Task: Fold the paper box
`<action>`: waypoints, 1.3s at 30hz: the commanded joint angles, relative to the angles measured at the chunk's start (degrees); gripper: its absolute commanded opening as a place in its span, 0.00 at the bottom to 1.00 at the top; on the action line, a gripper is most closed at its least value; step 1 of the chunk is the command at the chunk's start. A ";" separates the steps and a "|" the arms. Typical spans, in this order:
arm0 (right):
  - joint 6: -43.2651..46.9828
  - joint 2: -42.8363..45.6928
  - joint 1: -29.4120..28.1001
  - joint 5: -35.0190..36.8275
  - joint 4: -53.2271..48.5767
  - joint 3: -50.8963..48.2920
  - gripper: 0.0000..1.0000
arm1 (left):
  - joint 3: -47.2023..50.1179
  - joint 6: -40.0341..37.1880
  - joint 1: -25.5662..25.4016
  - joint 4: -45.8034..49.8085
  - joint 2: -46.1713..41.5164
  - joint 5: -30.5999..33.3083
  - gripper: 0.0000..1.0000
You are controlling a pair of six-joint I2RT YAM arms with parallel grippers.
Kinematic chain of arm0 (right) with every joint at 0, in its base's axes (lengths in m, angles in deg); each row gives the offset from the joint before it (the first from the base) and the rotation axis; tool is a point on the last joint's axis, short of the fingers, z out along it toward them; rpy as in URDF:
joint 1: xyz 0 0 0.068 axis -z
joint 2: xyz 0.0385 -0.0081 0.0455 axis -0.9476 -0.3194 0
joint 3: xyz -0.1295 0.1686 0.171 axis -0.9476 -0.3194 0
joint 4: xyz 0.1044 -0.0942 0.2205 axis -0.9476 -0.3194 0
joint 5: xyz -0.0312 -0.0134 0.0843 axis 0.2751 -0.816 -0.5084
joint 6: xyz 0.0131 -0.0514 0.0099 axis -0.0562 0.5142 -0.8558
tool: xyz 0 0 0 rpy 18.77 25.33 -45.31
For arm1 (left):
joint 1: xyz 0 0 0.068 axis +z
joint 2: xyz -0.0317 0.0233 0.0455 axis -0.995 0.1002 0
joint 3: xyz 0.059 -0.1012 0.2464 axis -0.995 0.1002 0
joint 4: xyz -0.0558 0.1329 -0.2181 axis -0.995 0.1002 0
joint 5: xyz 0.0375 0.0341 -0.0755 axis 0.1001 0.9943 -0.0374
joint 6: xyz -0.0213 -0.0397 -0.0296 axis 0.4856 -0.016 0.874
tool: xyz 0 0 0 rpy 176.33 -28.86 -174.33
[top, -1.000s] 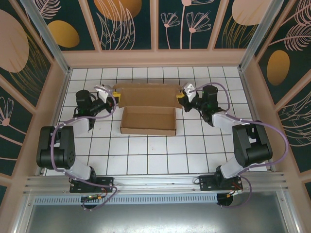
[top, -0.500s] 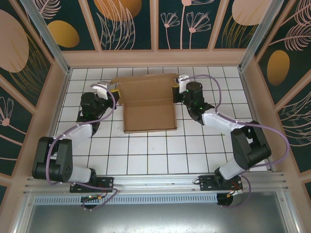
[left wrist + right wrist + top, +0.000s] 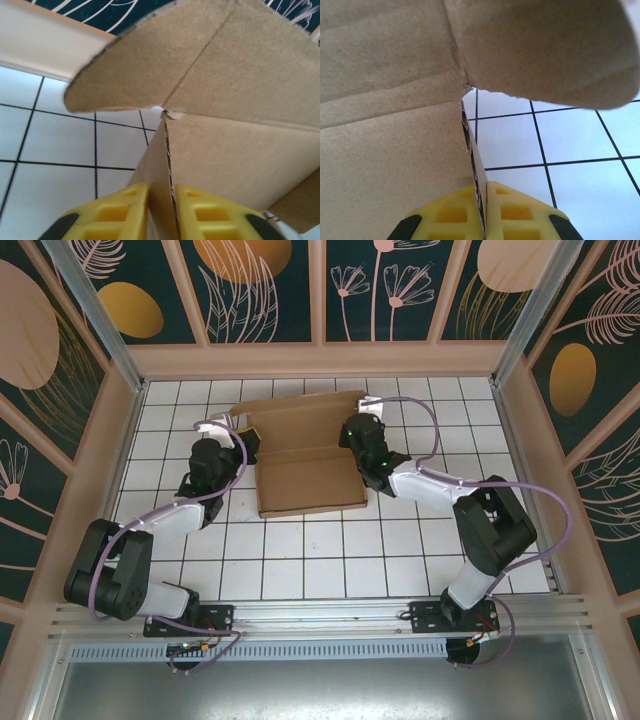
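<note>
Lid of box has swung from lying back to leaning over tray, mid-table; closing under way. Right gripper pinches a side panel tight. Left gripper straddles the opposite panel; whether it is gripping is unclear.

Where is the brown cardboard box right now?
In the top view the paper box sits on the white tiled table toward the back wall, between the left hand and right hand, each pinching a side wall.
</note>
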 commanded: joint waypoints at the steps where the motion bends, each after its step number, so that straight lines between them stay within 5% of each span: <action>1: -3.10 0.15 -1.99 1.67 7.79 0.17 0.06 | -0.18 3.70 -1.95 -4.86 0.86 1.31 0.23; 10: -0.83 4.75 -1.81 0.69 25.71 -13.58 0.03 | 7.23 3.91 -2.69 -14.89 1.89 -0.21 0.09; 18: -0.54 5.63 -2.33 0.51 39.35 -24.29 0.00 | 13.25 5.28 -5.32 -22.12 1.69 1.05 0.08; 39: -3.12 5.14 -5.91 6.03 45.35 -28.93 0.00 | 15.44 9.78 -10.64 -25.88 1.73 5.76 0.13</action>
